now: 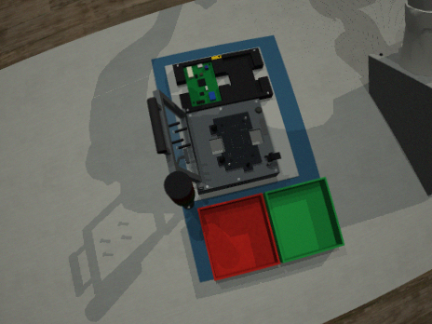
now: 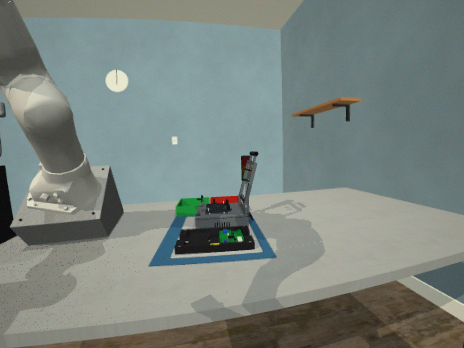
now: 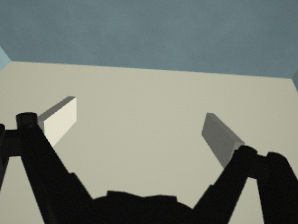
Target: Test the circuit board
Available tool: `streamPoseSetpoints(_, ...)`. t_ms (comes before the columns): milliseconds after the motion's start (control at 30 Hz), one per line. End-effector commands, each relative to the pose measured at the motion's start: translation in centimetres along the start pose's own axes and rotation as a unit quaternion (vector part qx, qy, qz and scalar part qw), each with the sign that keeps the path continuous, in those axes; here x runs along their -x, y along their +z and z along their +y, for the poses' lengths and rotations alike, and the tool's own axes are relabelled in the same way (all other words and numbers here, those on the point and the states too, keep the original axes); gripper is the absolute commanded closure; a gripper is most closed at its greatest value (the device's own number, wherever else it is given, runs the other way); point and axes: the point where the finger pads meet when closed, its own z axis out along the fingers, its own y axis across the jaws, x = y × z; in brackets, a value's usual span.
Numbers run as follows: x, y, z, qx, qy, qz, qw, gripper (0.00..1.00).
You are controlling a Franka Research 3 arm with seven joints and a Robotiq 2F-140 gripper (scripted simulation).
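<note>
On the tabletop (image 1: pixel 70 140), the circuit board (image 1: pixel 201 85) lies in the tray (image 1: pixel 242 74) at twelve o'clock of the open-lidded tester (image 1: pixel 233 144), bins at six, while the tool (image 3: pixel 145 132) is released, fingers spread, facing wall and ceiling.

The grey table (image 1: pixel 56 154) carries a blue-bordered bench mat (image 1: pixel 298 135) and the arm's dark pedestal (image 2: pixel 107 215). The gripper, aimed at the ceiling, gives no placement reference.

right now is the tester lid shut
No, the lid stands raised on its hinge, leaving the tester's plate uncovered.
</note>
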Motion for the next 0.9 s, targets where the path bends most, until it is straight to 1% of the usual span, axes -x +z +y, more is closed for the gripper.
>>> streamPoseSetpoints(0, 0.0, 0.0, 0.0, 0.000, 0.000, 0.000, 1.000, 0.00)
streamPoseSetpoints(633, -0.1, -0.1, 0.0, 0.001, 0.000, 0.002, 1.000, 0.00)
streamPoseSetpoints(700, -0.4, -0.6, 0.1, 0.004, -0.002, 0.008, 1.000, 0.00)
streamPoseSetpoints(767, -1.0, -1.5, 0.1, 0.010, -0.006, 0.020, 1.000, 0.00)
streamPoseSetpoints(833, -1.9, -3.1, 0.2, 0.021, -0.012, 0.041, 0.999, 0.00)
streamPoseSetpoints(867, -2.5, -4.1, 0.2, 0.028, -0.016, 0.054, 0.998, 0.00)
